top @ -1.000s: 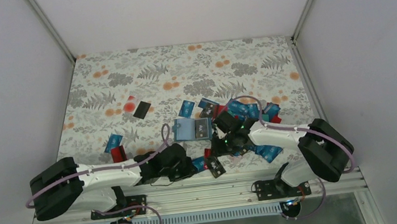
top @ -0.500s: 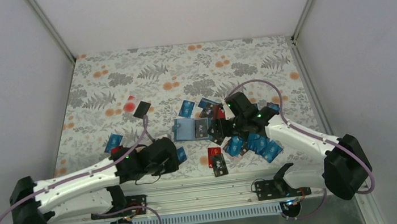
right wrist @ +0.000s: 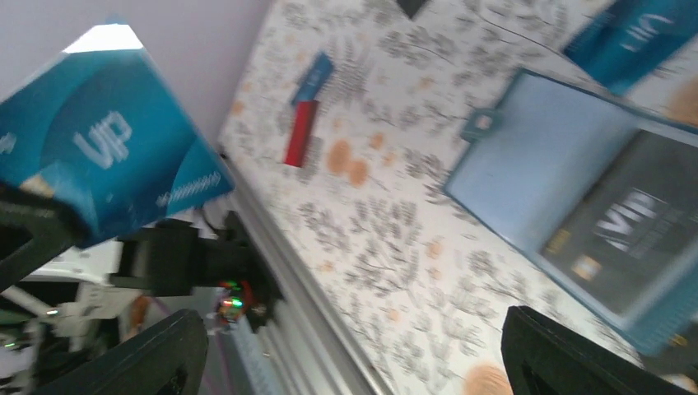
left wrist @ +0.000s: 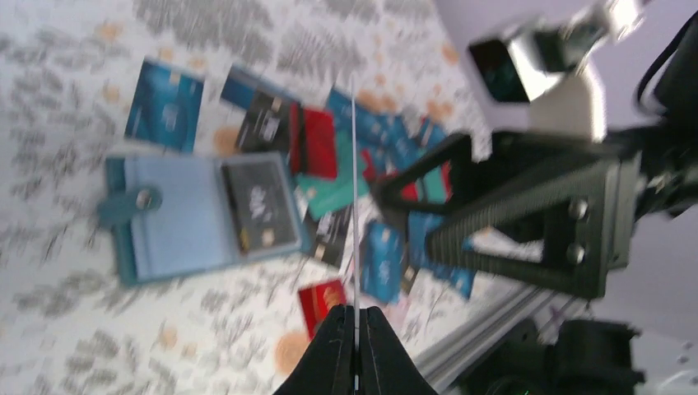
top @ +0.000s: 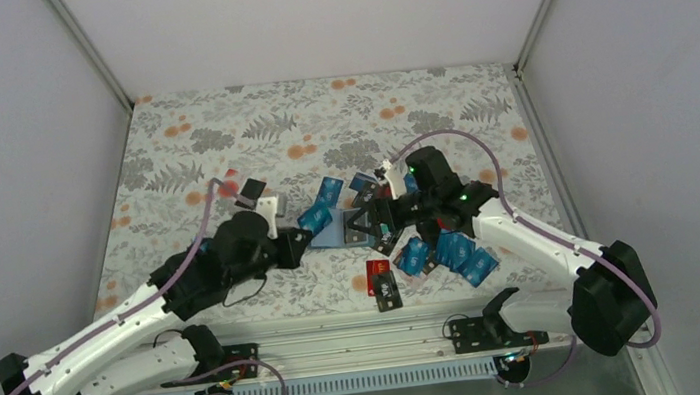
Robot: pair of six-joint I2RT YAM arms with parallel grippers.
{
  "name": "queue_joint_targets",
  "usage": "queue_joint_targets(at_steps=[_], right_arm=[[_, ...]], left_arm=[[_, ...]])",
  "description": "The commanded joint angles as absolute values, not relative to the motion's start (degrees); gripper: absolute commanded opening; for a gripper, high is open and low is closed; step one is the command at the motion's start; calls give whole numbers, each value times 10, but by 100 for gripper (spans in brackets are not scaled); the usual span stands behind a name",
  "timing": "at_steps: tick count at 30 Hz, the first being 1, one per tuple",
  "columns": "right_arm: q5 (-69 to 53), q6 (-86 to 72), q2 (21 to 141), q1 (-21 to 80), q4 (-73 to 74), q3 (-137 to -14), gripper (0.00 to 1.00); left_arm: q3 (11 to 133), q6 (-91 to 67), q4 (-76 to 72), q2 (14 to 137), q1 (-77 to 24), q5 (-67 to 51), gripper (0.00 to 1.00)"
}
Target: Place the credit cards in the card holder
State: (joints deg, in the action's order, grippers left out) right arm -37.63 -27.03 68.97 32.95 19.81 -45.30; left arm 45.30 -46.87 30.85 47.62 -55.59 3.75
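- The card holder (left wrist: 177, 222) lies open and flat on the flower-printed desk (top: 218, 143), its pale blue inside facing up and its snap tab on the outer edge of one half.
- A black card (left wrist: 262, 204) with pale print lies on the other half of the card holder, the half nearer the right arm.
- The left gripper (left wrist: 355, 322) hangs above the desk on the left arm's side of the card holder. Its fingers are pressed together, pinching a blue card (right wrist: 107, 160) by one edge.
- That card is clear of the desk and shows "VIP" in pale letters.
- The right gripper (top: 372, 227) stands over the edge of the card holder nearest the right arm. Its fingers are spread wide, with nothing between them.
- A heap of blue cards (top: 448, 251) lies on the right arm's side of the card holder, near it.
- A red card (top: 376, 272) and a black one touching it lie between the card holder and the arms' bases.
- One blue card (top: 328, 192) lies just beyond the card holder's far edge.
- A red card (right wrist: 300, 132) and a blue one (right wrist: 313, 78) lie well apart from the card holder, on the left arm's side.
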Motion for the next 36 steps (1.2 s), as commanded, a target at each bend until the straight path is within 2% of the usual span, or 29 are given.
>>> queue_joint_targets(at_steps=[1,10,15,21,27,36], right_arm=[[-483,-352,678,324,69,-443,90],[-457,-593,643,324,-172,-389,90],[-414,-664,633,324,-257,-389,85],[-379,-717,645,325,-328,-401,74],[-367,-725,657,329,-337,-434,57],[-377,-732,689,342,-346,-470,43]], left_arm=[[445,-440,166,476,-513,-18,2],[426,-515,-12,506,-504,12,2],[419,-547,-59,511,-503,20,2],[404,-573,-114,514,-503,24,2],[413,-577,-139,527,-503,22,2],[409,-594,-177,545,-504,9,2]])
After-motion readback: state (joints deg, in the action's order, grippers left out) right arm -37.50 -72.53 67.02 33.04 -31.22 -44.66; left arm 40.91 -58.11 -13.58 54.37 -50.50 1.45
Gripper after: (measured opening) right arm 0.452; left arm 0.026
